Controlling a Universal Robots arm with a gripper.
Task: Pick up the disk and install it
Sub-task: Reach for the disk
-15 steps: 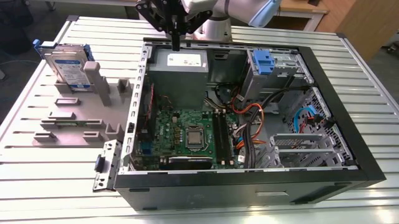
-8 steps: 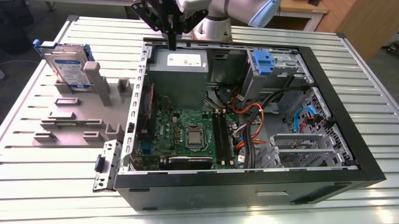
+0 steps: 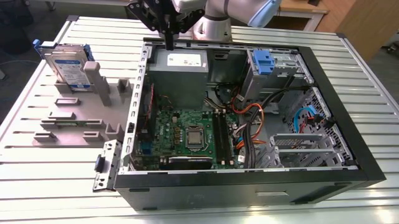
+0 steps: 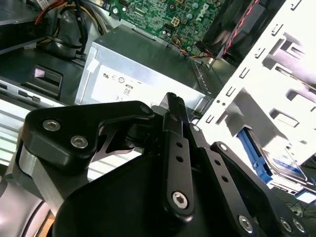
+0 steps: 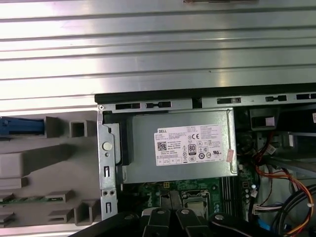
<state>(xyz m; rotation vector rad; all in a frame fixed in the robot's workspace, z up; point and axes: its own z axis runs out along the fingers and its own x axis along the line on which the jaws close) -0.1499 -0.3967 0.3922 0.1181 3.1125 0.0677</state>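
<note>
Closed on nothing, my gripper [image 4: 172, 101] is hovering over the power supply [image 5: 177, 145] while the disk [image 3: 67, 65] is standing upright in its rack [image 3: 74, 116], presumably for easy grasping.

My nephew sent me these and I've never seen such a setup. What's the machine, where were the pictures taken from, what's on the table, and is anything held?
It is a robot arm with a black pincer at its end. The exterior view comes from a camera off the arm, looking over a ribbed metal table. The two wrist views come from cameras riding on the arm near the pincer. On the table lies an open computer case, its grey power box nearest the pincer. Beside the case, on the exterior view's left, a grey holder keeps the disk standing upright. The pincer is shut and holds nothing; the disk is not yet picked up.
</note>
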